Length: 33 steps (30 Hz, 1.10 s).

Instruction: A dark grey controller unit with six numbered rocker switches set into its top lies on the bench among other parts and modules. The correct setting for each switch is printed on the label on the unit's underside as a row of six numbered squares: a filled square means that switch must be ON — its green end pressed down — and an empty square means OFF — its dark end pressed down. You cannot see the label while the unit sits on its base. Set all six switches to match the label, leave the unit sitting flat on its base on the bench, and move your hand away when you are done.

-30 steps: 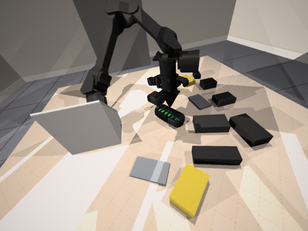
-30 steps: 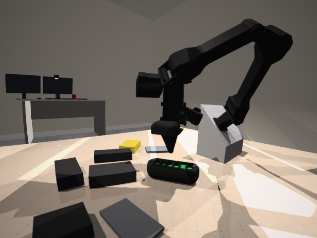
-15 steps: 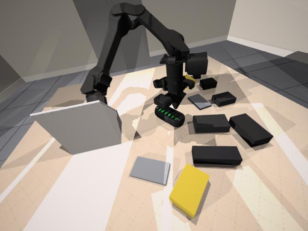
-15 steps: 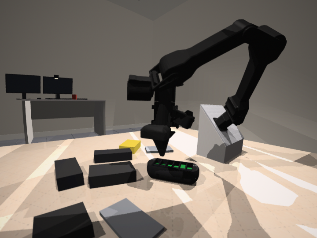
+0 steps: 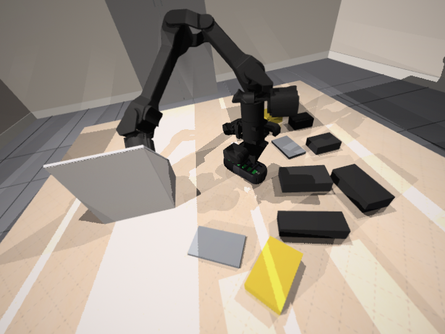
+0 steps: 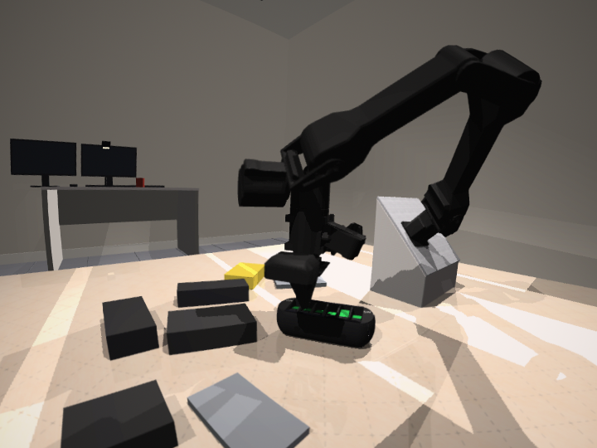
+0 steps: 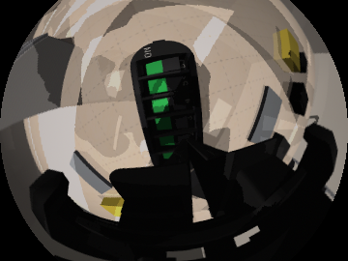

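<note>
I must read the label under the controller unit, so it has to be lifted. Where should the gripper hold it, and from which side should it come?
Probably across the short width of the controller unit, gripped on its two long side walls near mid-length, coming straight down from above. It lies flat with rounded ends, which would slip, while the long walls look parallel. The shut gripper, now at one end of the switch row, must first rise and open.

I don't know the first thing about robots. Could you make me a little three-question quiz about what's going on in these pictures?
1. True or false: the gripper is shut and holds nothing.
2. Which end of the controller unit are the fingertips pressing in the exterior view? A) left B) middle C) right
3. Fill in: the unit sits flat on its ____, switches facing up.

Key: 1 true. 2 A. 3 base.
</note>
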Motion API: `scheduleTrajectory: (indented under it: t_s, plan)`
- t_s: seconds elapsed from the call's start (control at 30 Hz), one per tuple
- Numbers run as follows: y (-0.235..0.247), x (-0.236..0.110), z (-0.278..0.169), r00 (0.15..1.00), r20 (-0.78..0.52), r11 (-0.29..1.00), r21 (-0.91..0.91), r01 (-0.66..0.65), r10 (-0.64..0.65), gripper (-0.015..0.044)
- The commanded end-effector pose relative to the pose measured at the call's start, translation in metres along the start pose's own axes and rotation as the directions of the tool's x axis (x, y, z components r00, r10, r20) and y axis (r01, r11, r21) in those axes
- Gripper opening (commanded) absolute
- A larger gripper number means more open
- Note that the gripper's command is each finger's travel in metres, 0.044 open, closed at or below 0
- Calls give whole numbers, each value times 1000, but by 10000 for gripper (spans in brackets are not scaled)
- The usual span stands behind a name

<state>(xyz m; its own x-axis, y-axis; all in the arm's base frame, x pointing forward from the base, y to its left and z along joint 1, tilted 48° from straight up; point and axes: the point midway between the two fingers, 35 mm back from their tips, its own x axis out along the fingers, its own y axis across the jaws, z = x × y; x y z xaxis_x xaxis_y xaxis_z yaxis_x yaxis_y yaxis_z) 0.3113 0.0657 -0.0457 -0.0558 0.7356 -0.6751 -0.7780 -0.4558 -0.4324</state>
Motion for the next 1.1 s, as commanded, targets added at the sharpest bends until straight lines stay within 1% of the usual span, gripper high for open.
scheduleTrajectory:
  t_s: [0.0,0.17,0.57,0.63,0.73,0.97,1.07]
  plan:
    - [1,5,0,1000,5,1000,9,2,-2,0]
    - [1,12,0,1000,5,1000,9,2,-2,0]
    - [1,12,0,1000,5,1000,9,2,-2,0]
    - [1,2,0,1000,4,1000,6,1,-1,0]
    - [1,-31,-1,1000,3,1000,9,1,-1,0]
    - [2,-33,1,1000,3,1000,9,1,-1,0]
    - [7,-35,15,1000,4,1000,11,1,-1,0]
